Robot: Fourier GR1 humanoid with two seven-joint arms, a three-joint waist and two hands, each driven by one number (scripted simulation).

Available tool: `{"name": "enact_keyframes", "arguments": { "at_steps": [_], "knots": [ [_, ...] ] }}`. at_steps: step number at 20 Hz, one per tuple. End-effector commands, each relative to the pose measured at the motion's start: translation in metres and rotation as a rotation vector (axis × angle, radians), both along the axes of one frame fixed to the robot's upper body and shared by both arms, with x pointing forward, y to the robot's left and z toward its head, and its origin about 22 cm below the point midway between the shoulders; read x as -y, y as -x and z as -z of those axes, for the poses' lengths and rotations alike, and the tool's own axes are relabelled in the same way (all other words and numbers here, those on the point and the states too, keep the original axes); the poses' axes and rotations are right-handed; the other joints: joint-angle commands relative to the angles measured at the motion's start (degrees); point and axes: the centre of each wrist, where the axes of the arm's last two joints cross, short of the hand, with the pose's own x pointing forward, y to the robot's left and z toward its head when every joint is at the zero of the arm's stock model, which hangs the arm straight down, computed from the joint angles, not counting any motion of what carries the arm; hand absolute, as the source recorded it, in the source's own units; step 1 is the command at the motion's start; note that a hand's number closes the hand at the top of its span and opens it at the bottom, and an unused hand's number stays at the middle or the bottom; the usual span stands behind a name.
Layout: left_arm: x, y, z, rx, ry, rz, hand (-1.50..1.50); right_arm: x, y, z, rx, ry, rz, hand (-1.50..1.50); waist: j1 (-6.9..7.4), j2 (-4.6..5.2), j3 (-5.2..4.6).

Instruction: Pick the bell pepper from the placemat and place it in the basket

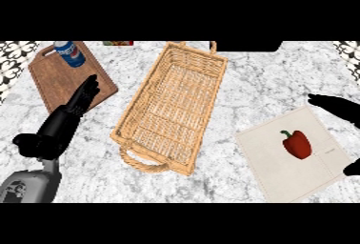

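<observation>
Task is barely started, as far as I can see. The bell pepper [297, 144] lies on the placemat [281, 167] at the right of the tabletop [267, 81], red w/ green stem, nothing touching it. The basket [172, 107] sits mid-tabletop, well apart from the pepper, w/ nothing inside. So pick, carry and drop are all left to do.

My right hand [339, 107] comes in from the right edge, fingers spread, one dark part above the placemat's far corner and another at its near right side. It brackets the pepper but is apart from it, so no grasp yet, I reckon.

My left hand [79, 102] rests open at the left, fingers straight, its tips over a wooden cutting board [56, 78] that carries a soda can [69, 52].

Hard to make out: most of the right hand is cut off by the frame edge, so I can't tell the palm's height over the mat. A red-green item at the top edge is cropped; can't ID it.
</observation>
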Motion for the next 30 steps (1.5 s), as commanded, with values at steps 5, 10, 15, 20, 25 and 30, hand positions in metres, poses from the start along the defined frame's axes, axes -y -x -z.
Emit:
{"name": "enact_keyframes", "arguments": {
  "at_steps": [5, 10, 15, 20, 25, 30],
  "knots": [
    [-0.006, -0.004, 0.016, -0.004, 0.002, -0.002, 0.0, 0.007, -0.003, 0.036, 0.024, -0.01, -0.018, -1.5, -0.32, -0.05, -0.02],
    [-0.007, 0.005, -0.004, -0.008, 0.001, 0.009, 0.0, -0.002, -0.001, 0.039, 0.019, -0.05, -0.051, -1.5, -0.32, -0.12, -0.02],
    [-0.003, -0.011, -0.018, 0.0, 0.01, -0.001, 0.0, -0.013, -0.004, 0.042, 0.011, -0.069, -0.066, -1.5, -0.42, -0.1, -0.02],
    [-0.013, -0.003, 0.006, -0.006, -0.002, -0.024, 0.0, 0.005, 0.01, 0.041, 0.012, 0.0, -0.036, -1.5, -0.48, -0.08, -0.03],
    [0.004, -0.002, 0.007, -0.013, 0.005, -0.001, 0.0, -0.008, -0.011, 0.049, 0.022, 0.053, -0.038, -1.5, -0.21, -0.05, -0.02],
    [0.01, -0.004, 0.005, -0.002, 0.007, -0.022, 0.0, -0.036, -0.014, 0.057, 0.012, 0.064, -0.042, -1.5, -0.31, -0.07, -0.03]
  ]
}}
